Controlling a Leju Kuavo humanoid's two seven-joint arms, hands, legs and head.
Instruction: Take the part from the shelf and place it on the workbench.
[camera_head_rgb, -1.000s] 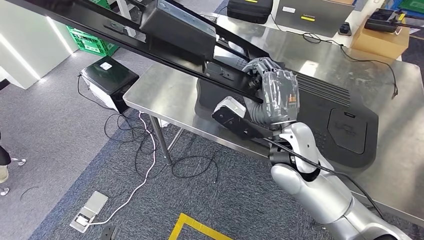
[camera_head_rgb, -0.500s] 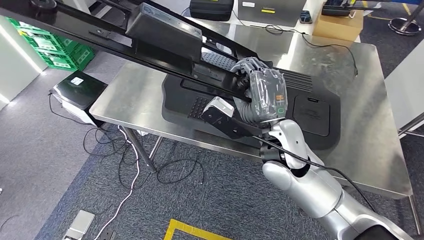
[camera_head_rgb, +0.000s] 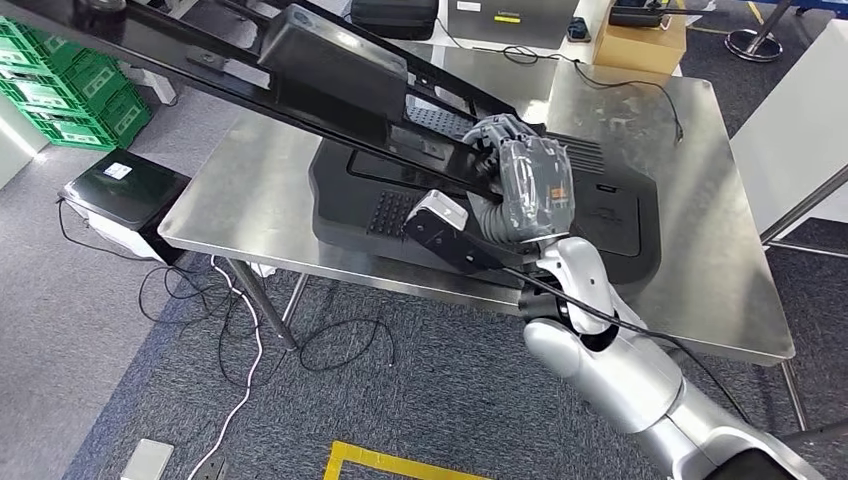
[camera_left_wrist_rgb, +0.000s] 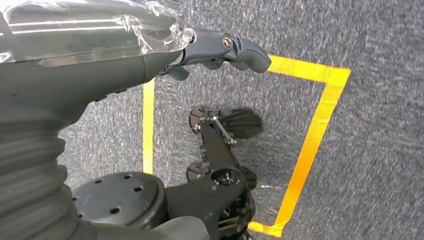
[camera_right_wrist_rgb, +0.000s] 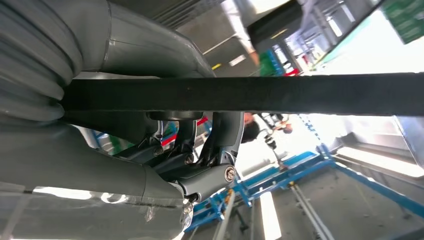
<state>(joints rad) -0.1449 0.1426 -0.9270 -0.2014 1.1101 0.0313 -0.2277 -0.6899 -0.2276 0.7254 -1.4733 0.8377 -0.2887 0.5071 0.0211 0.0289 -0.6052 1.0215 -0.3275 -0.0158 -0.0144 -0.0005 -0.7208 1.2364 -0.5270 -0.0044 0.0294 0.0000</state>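
Carry step: long black part (camera_head_rgb: 300, 80) gripped by right hand (camera_head_rgb: 525, 185) above workbench (camera_head_rgb: 640, 120); left hand (camera_left_wrist_rgb: 220, 47) empty, hanging. Lowering onto the bench is judged due next.

View: the whole picture has shifted across the three head views — the camera has turned, so the scene slides left and the surface (camera_head_rgb: 640, 130) now shows its far right edge and corner.
Surface in frame: more squarely ahead than a second ago, with its right leg and a white panel (camera_head_rgb: 800, 110) newly in sight.
Floor items: the black box (camera_head_rgb: 120, 190) has drifted toward the left edge; the green crates (camera_head_rgb: 60, 90) sit in the upper left corner.
Floor tape: the yellow tape (camera_head_rgb: 400, 462) lies lower in frame.
Right hand (camera_head_rgb: 525, 180): holds the same place in frame — fingers still wrapped on the long black part (camera_head_rgb: 330, 75).
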